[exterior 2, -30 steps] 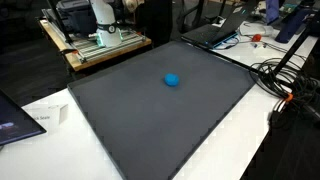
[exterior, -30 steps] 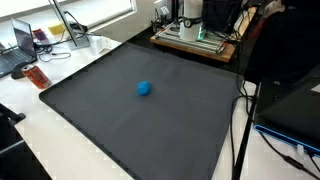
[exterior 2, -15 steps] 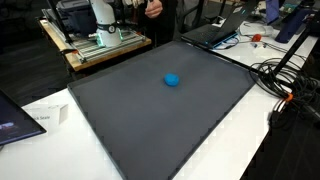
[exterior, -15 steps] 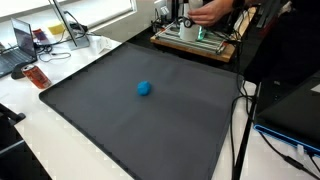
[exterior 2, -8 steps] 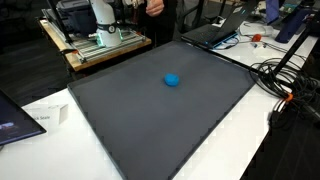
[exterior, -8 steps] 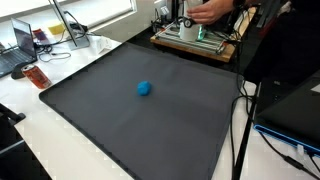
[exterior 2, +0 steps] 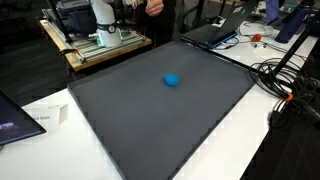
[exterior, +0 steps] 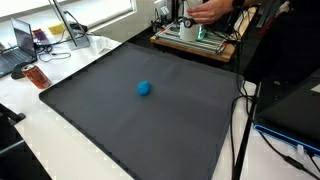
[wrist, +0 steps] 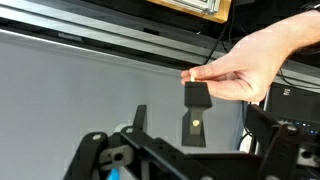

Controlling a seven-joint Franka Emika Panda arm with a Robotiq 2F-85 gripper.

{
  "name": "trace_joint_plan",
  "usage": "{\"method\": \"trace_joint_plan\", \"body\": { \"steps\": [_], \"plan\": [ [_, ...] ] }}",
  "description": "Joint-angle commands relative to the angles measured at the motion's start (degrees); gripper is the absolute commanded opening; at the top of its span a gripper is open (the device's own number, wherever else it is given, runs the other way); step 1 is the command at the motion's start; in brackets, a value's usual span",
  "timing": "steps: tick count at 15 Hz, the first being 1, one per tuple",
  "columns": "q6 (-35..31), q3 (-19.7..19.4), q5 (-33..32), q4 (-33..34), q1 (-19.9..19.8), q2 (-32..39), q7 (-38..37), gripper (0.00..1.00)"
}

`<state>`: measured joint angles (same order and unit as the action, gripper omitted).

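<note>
Judged step: setup, no grasp begun. The gripper (wrist: 168,100) shows jaws apart and empty, and a person's hand (wrist: 240,65) holds a black object between them. The blue ball (exterior: 144,88) lies at the middle of the mat (exterior: 100,120); any approach calls for that hand to be clear.

Small blue ball (exterior: 144,88) sits near the centre of the dark grey rectangular mat (exterior: 110,125) on the white table (exterior: 40,130). Bare human hand (exterior: 205,12) over the white robot base (exterior: 188,27) on the wooden board (exterior: 205,47). Open laptop (exterior: 20,42) far off.
</note>
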<state>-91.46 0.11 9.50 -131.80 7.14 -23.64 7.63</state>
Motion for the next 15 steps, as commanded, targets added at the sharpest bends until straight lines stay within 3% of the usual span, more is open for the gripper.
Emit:
{"method": "trace_joint_plan", "body": {
  "steps": [1, 8, 9, 10, 15],
  "plan": [
    [0.3, 0.8, 0.4, 0.6, -0.8, 0.8, 0.5, 1.00],
    [0.3, 0.8, 0.1, 0.7, -1.0, 1.5, 1.0, 1.00],
    [0.2, 0.8, 0.0, 0.7, -1.0, 1.5, 0.9, 0.83],
    [0.2, 0.9, -0.1, 0.7, -1.1, 1.6, 0.8, 0.74],
    [0.3, 0.9, -0.2, 0.6, -1.2, 1.6, 0.6, 0.38]
  ]
}}
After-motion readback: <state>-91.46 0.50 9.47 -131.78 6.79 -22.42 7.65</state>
